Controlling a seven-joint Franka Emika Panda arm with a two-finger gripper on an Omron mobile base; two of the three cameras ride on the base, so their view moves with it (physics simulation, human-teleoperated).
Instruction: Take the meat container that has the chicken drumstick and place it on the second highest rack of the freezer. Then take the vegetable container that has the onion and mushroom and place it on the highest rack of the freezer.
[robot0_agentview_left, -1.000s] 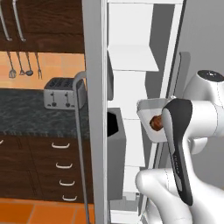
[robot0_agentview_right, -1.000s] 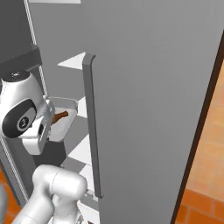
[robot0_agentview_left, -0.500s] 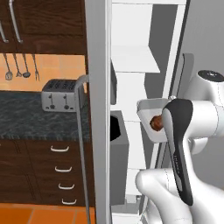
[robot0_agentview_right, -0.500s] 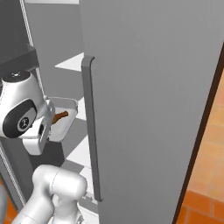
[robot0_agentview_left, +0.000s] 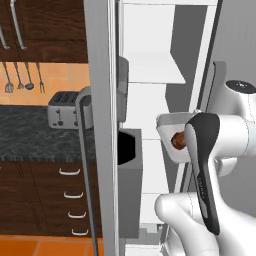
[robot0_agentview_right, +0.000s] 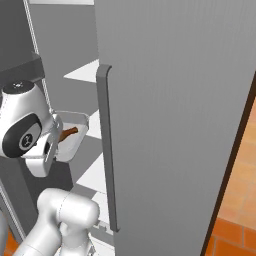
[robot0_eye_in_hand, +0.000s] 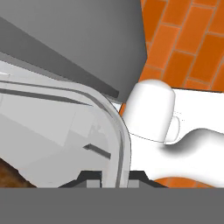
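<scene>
End effector: clenched on the rim of the meat container.
Meat container: carried in front of the open freezer, not yet set on a rack; chicken drumstick lies inside.
Second highest rack: judged still to be loaded.
Vegetable container: step judged not begun.

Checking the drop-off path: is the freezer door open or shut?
Open. The grey door is swung out, leaving the white interior and shelves exposed, and the container with the drumstick sits ahead of them.
</scene>
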